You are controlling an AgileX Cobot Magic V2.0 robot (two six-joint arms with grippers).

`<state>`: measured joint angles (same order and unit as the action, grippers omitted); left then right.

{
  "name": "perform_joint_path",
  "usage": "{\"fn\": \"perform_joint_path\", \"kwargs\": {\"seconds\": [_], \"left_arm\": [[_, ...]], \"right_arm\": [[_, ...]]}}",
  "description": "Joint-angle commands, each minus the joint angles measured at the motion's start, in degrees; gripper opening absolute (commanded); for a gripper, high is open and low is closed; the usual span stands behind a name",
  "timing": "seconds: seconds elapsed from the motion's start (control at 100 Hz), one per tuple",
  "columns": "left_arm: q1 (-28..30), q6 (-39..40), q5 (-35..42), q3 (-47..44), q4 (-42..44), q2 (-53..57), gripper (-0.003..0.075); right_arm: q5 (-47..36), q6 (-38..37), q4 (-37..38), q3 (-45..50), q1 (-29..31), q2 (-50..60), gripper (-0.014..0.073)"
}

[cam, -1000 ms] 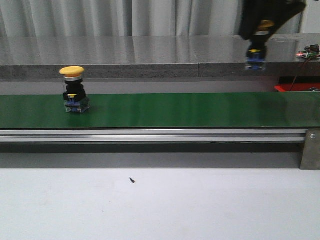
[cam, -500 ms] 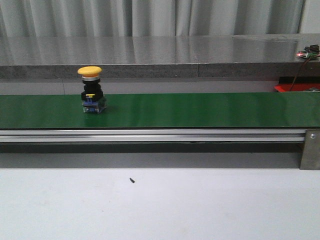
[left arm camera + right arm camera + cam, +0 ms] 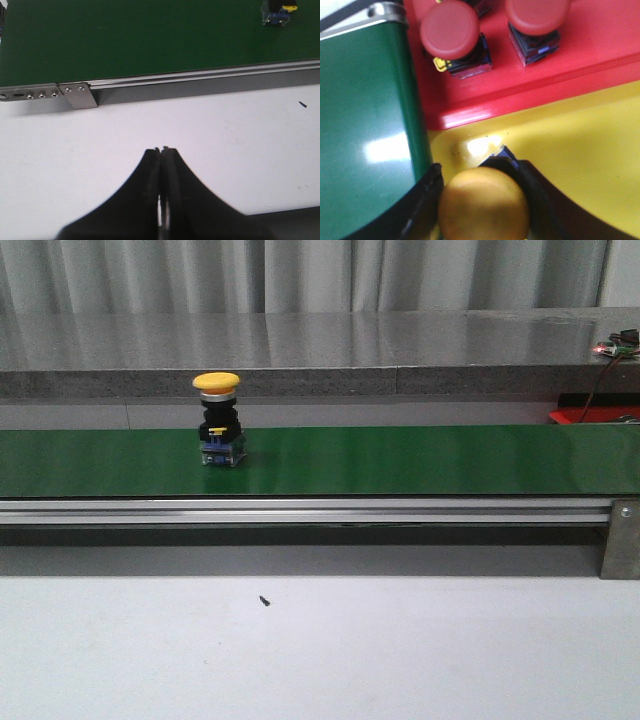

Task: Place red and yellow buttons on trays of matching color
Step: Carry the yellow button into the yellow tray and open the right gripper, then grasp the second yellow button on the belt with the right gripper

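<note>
Since the earlier front frames, the yellow button on the belt has travelled to the right along the green belt and stands upright on it, left of centre; the right arm, visible at the upper right one second ago, is no longer in the front view. The right tool is closed on a second yellow button, gripping it at both sides of its cap, directly over the yellow tray near the corner where that tray meets the belt end. Whether the base of this button already rests on the tray floor cannot be determined. The red tray, just beside the yellow tray, holds two red buttons, both upright. The left tool is closed and empty, above the white bench on the near side of the belt rail. Judged progress: the red buttons in view are sorted; one yellow button is at the point of release; the yellow button on the belt is not yet picked and remains to be moved to the yellow tray.
</note>
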<state>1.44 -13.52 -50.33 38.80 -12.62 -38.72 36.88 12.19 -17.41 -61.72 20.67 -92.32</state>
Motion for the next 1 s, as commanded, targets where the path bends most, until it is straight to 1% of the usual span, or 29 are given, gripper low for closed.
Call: {"fn": "perform_joint_path", "kwargs": {"seconds": [0.0,0.15,0.22,0.27,0.4,0.44,0.47,0.63,0.76,0.94,0.99], "left_arm": [[-0.48,0.52,2.93,1.45,-0.8,0.08,-0.002],[-0.48,0.52,2.93,1.45,-0.8,0.08,-0.002],[-0.48,0.52,2.93,1.45,-0.8,0.08,-0.002],[-0.48,0.52,2.93,1.45,-0.8,0.08,-0.002],[-0.48,0.52,2.93,1.45,-0.8,0.08,-0.002],[-0.48,0.52,2.93,1.45,-0.8,0.08,-0.002],[-0.48,0.52,2.93,1.45,-0.8,0.08,-0.002],[-0.48,0.52,2.93,1.45,-0.8,0.08,-0.002],[-0.48,0.52,2.93,1.45,-0.8,0.08,-0.002],[-0.48,0.52,2.93,1.45,-0.8,0.08,-0.002],[-0.48,0.52,2.93,1.45,-0.8,0.08,-0.002]], "right_arm": [[-3.79,0.2,-2.04,-1.19,0.26,-0.08,0.0111],[-5.88,0.2,-3.31,-1.19,0.26,-2.78,0.0111],[-6.11,0.2,-3.31,-1.19,0.26,-3.53,0.0127],[-6.11,0.2,-3.31,-1.19,0.26,-3.71,0.0175],[-6.5,0.2,-3.31,-1.19,0.26,-3.77,0.0387],[-6.55,0.2,-3.31,-1.19,0.26,-3.77,0.0428],[-6.67,0.2,-3.31,-1.19,0.26,-3.77,0.0443],[-6.94,0.88,-3.31,-1.19,0.26,-2.81,0.0458],[-7.16,1.49,-3.31,-1.19,0.26,0.45,0.0458],[-6.8,5.54,-3.31,-1.25,-0.23,7.56,0.0461],[-5.88,7.81,-3.31,-1.45,-0.97,9.27,0.0488]]}}
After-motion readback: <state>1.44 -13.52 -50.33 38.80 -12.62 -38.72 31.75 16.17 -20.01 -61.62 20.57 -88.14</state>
